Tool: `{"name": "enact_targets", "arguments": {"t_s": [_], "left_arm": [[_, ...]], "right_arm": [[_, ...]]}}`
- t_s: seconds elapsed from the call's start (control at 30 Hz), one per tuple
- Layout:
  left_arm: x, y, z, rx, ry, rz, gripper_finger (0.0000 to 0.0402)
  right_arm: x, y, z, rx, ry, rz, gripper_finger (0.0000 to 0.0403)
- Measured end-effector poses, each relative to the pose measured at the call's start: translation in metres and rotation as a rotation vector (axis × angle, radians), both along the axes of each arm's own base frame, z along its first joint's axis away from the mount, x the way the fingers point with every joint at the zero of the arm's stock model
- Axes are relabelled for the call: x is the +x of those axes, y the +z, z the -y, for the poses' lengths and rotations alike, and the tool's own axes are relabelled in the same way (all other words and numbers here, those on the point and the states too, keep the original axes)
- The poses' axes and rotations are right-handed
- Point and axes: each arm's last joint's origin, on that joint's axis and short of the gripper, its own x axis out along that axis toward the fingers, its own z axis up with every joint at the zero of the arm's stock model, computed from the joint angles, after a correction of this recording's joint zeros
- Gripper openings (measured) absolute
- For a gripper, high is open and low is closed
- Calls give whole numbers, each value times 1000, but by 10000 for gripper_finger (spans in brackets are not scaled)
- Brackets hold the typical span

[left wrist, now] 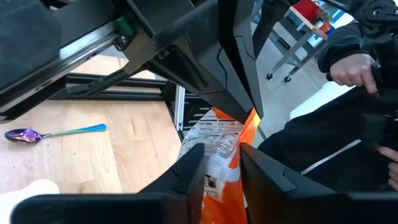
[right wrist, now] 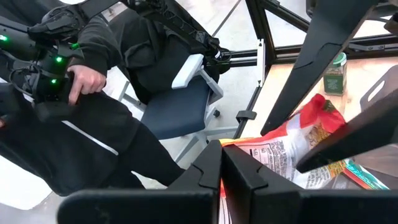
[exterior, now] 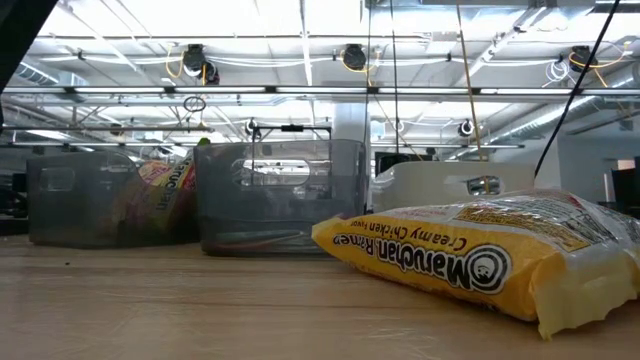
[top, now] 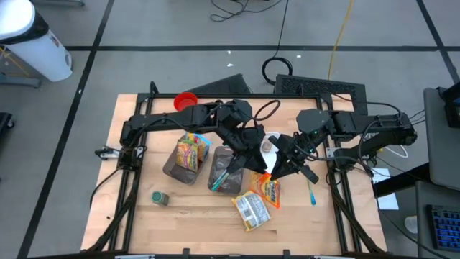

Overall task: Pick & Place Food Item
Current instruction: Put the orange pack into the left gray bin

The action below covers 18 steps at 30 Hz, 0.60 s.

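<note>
An orange food packet (top: pixel 270 188) with a white printed back hangs above the middle of the table, between both grippers. My right gripper (right wrist: pixel 222 169) is shut on it. My left gripper (left wrist: pixel 221 171) reaches in from the table's left, with the packet (left wrist: pixel 219 149) filling the narrow gap between its fingers. A yellow ramen packet (top: pixel 251 209) lies flat on the wood just nearer the front edge; it also fills the right of the low view (exterior: pixel 480 262). Neither gripper shows in the low view. My left gripper has the orange packet's lower part (left wrist: pixel 214 186) between its two fingers, one on each flat face. It comes nearly level, slanting a little down. The packet is clear of the table. My right gripper pinches the packet's thin edge (right wrist: pixel 222 185) between its shut fingers, coming nearly level from the table's right. The rest of the packet (right wrist: pixel 280 155) spreads out beyond the fingertips, off the table.
Two clear bins (top: pixel 185 160) (top: pixel 224 173) stand left of centre, one holding snack packets. A white bin (top: pixel 270 147) sits under the arms, a spoon (top: pixel 312 193) to the right, a spice jar (top: pixel 159 197) near left, a red cup (top: pixel 185 101) far left. A person (right wrist: pixel 87 81) is beyond the table's front edge.
</note>
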Motion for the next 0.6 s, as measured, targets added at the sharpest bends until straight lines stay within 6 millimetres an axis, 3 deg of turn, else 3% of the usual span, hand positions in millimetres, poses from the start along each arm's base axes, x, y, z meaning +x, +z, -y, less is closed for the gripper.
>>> {"name": "enact_targets", "arguments": {"t_s": [0.37, 0.6], "left_arm": [[1, 4, -3, -3, -39, 60, 8], [1, 4, -5, 19, -35, 80, 8]], "right_arm": [[0, 0, 0, 0, 0, 3, 0], [0, 0, 0, 1, -4, 0, 0]]}}
